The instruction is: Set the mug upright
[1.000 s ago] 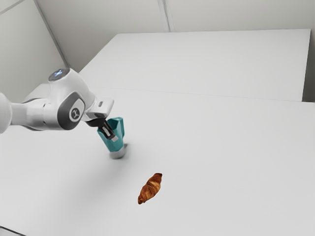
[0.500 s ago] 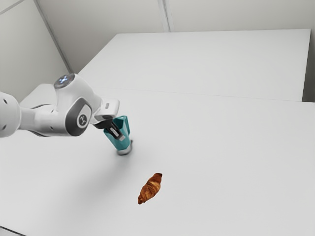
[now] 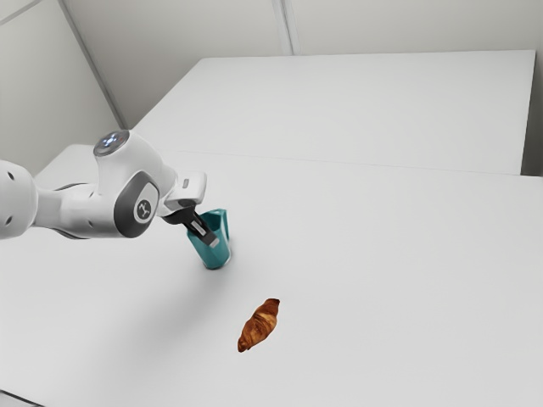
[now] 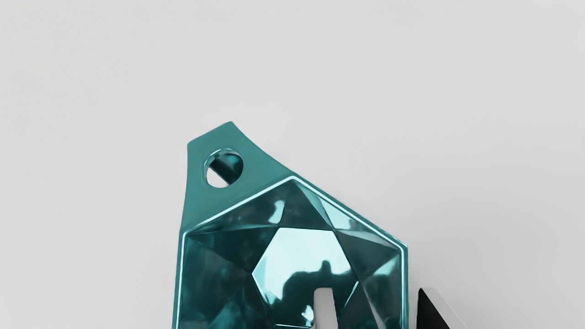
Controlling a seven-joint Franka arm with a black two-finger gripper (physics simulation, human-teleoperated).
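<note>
Where the exterior view's near left corner cuts it off, a dark-edged thing (image 3: 20, 398) sits nearer than the mug (image 3: 218, 254), and I can't make out what it is. Next comes one croissant (image 3: 260, 325), on the near side of the mug, toward the exterior view's right, lying on the white worktop (image 3: 382, 280). And here's the mug itself, one teal mug, mouth up, base down on the worktop; glare muddles its faceted inside, and the wrist view crops part of the rim. One handle, with a hole through it. Over the mug goes one hand (image 3: 209, 236), hiding part of it, two fingertips (image 4: 325, 310) apart: one inside the mouth, the other outside, the mug's wall between them, a gap at the outer one. One arm (image 3: 127, 191) reaches in from the exterior view's left of the mug. Well beyond the mug, pale walls (image 3: 178, 25), cropped above.
</note>
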